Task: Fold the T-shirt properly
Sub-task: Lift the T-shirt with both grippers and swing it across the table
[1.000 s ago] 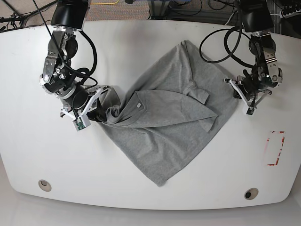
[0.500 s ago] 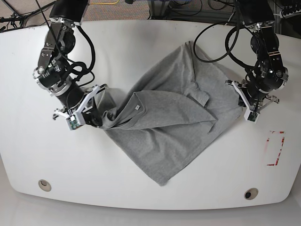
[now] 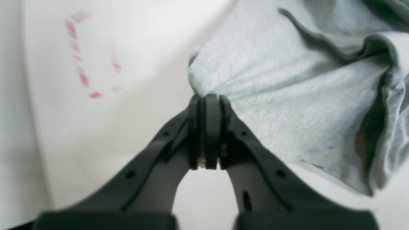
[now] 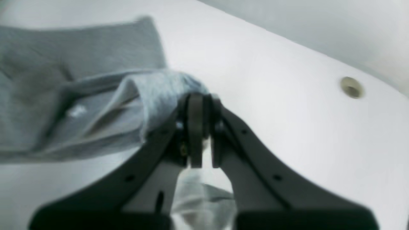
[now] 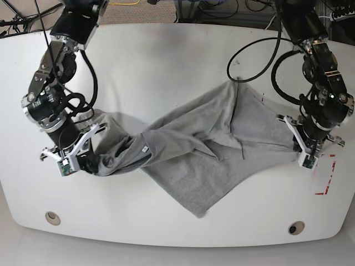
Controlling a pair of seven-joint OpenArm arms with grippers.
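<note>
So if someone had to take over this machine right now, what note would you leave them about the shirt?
Left end effector: shut on one edge of the T-shirt.
Right end effector: shut on the opposite edge, with bunched cloth at its tips.
The shirt is stretched between the two arms across the table, creased in the middle, one corner trailing toward the front edge.
Done: both grips taken. No fold made yet.
Left: spread it flat, then make every fold.
</note>
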